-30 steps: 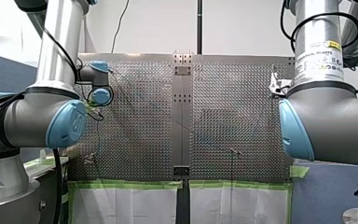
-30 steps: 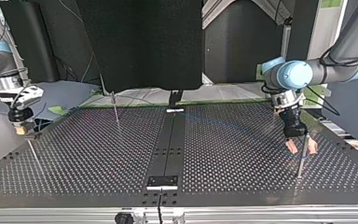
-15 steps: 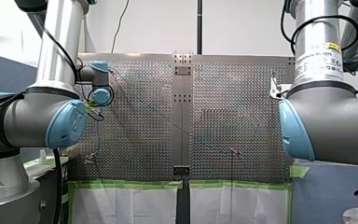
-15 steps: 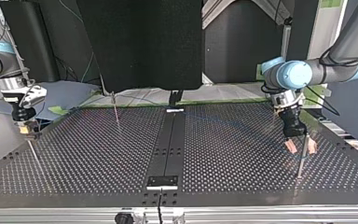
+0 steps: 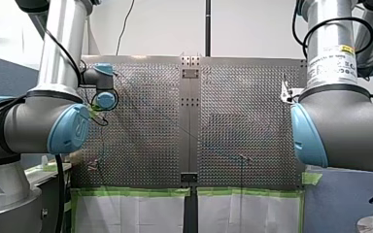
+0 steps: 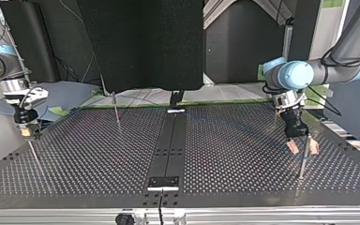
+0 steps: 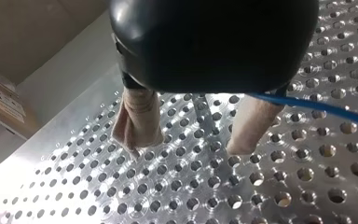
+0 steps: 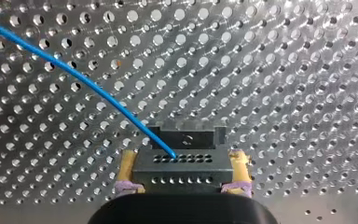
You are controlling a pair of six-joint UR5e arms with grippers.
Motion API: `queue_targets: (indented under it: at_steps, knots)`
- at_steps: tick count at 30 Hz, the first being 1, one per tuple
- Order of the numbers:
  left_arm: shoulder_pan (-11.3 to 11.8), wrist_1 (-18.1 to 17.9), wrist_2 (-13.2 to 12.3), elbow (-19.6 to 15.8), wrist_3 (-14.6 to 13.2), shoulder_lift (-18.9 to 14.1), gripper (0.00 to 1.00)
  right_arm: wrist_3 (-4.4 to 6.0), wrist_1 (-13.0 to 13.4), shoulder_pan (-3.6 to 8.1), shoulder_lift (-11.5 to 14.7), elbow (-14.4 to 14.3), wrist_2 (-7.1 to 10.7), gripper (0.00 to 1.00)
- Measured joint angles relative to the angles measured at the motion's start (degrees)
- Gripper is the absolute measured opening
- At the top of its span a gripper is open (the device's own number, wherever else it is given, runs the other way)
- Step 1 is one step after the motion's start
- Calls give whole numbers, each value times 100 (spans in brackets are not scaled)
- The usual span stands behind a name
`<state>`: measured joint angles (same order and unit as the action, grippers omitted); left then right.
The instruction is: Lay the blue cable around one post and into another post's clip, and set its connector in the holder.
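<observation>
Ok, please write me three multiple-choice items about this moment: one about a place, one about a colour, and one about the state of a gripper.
1. Where does the thin post stand?
A. between the fingers of my left gripper
B. far from both arms
C. lying flat

2. What colour is the cable?
A. red
B. blue
C. green

3. How is my right gripper?
A. open and empty
B. shut on the connector
C. shut on a post

Answers:
1 A, the top view shows it upright between the two beige fingers.
2 B, the right wrist view shows a blue line running to the connector.
3 B, its yellow-padded fingers press both sides of the connector.
</observation>
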<state>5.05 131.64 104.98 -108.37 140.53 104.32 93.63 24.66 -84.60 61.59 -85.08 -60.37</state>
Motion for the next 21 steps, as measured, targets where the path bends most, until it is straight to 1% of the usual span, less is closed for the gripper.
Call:
queue_targets:
  at_steps: [3, 6, 15, 21]
  knots:
    - [0, 1, 0, 0, 0, -1, 100, 97, 10, -6, -25, 7, -9, 0]
    - [-3, 1, 0, -1, 0, -3, 100, 152, -13, -6, -34, 31, -33, 0]
    - [-2, 0, 0, -1, 0, -4, 100, 179, -176, -13, -42, 168, -68, 0]
    - [-4, -2, 0, 0, 0, -3, 100, 182, -227, -14, -45, 209, -85, 0]
